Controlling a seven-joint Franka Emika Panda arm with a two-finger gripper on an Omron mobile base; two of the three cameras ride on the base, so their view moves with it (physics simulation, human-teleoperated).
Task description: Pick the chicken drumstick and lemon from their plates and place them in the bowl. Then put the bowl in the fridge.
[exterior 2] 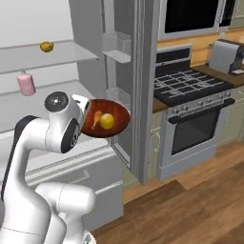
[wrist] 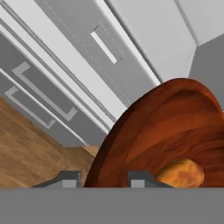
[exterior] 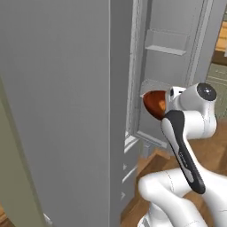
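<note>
So the first half looks done: the chicken drumstick [exterior 2: 96, 118] and the lemon [exterior 2: 106, 121] are both sitting inside the bowl [exterior 2: 106, 118], side by side, drumstick on the arm's side and lemon just next to it. No plates to worry about any more as far as I can see.

The bowl itself is up in the air, carried at the open fridge [exterior 2: 86, 71], roughly level with the gap between the lower shelf and the drawer front below. The hand [wrist: 103, 177] is clamped on the bowl's near rim; in the hand view one finger tip sits on each side of the rim edge, so I'd call that a proper pinch, not a loose one. From the left base view the bowl pokes out just past the wrist, right beside the fridge door's inner face.

What's left, I reckon: push the bowl in over a shelf, set it down flat, let go. There's already a pink bottle [exterior 2: 25, 83] on one shelf and a golden lumpy fruit [exterior 2: 46, 46] on the one above, so pick a bare patch. The bowl looks fairly level, good thing with a round lemon in there.
</note>
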